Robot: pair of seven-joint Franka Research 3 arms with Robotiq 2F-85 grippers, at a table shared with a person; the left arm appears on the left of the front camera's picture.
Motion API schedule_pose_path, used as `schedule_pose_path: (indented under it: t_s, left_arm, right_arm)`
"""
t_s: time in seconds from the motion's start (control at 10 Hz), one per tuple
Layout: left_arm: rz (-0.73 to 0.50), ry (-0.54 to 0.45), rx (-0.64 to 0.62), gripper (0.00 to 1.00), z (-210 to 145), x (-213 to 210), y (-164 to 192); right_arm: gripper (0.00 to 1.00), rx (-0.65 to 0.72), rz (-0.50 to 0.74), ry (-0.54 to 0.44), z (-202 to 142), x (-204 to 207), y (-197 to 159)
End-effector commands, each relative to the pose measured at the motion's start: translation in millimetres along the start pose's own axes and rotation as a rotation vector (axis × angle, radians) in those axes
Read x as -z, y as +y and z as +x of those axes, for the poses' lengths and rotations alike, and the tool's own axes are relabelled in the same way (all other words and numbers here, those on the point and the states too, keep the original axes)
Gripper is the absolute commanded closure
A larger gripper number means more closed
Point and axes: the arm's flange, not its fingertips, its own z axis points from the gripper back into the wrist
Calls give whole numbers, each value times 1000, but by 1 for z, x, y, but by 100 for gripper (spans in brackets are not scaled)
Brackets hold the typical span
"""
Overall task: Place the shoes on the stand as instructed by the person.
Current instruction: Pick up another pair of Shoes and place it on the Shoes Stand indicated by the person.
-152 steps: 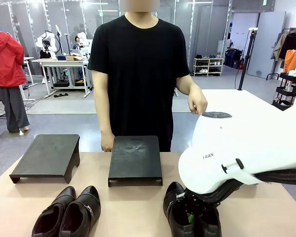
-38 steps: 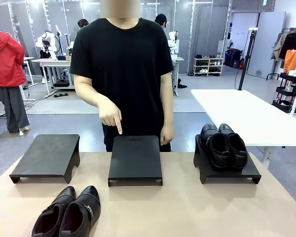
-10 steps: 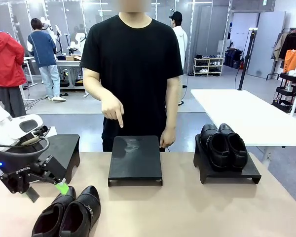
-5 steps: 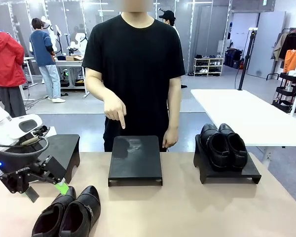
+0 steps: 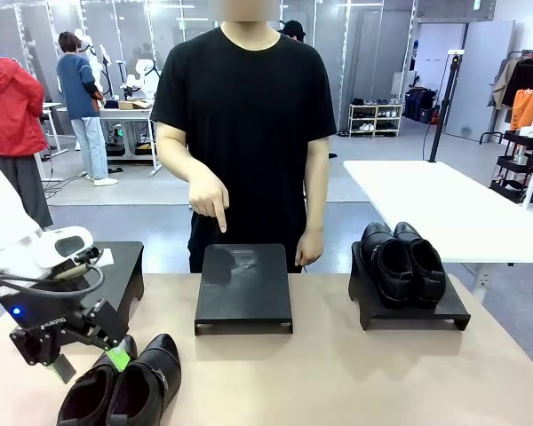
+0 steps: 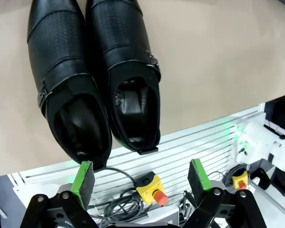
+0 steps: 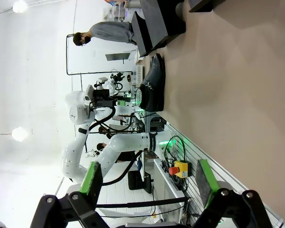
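**Shoes with the buckle: what may fail at the pick-up**

Front view: the pair of glossy black leather shoes with a small metal buckle strap (image 5: 120,389) lies on the beige table (image 5: 355,373), at its near left edge, the two shoes touching side by side. The left gripper (image 5: 91,362) hangs just above their heel ends, jaws spread wide, holding nothing. The person's hand (image 5: 209,197) points down at the flat black middle stand (image 5: 243,286), which is bare. The plain glossy black pair (image 5: 401,262) sits on the black right stand (image 5: 426,315). I judge that the buckle pair must go to the middle stand. The black left stand (image 5: 124,266) is close behind the arm, so a lift that rises too little could knock it.

Left wrist view: the green pads (image 6: 83,178) stand far apart, and the heel ends of the buckle pair (image 6: 92,80) lie toward one pad, not centred in the gap. If the gripper descends like this, one finger could land on a shoe collar, or the jaws could catch one shoe only and push the other away. The glossy leather may also slip between the pads.

Right wrist view: the right gripper (image 7: 149,179) is spread and empty too, well apart from the shoes. It cannot help if a shoe drops.
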Motion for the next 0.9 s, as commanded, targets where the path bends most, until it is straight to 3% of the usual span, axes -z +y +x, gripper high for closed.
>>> schedule_pose_path:
  t_s: [0.0, 0.8]
  left_arm:
    - [32, -13, -54, 0, 10, 19, -2]
    - [122, -48, -137, 0, 19, 74, 10]
  right_arm:
    - [0, -4, -18, 3, -5, 1, 1]
    - [0, -4, -18, 3, -5, 1, 1]
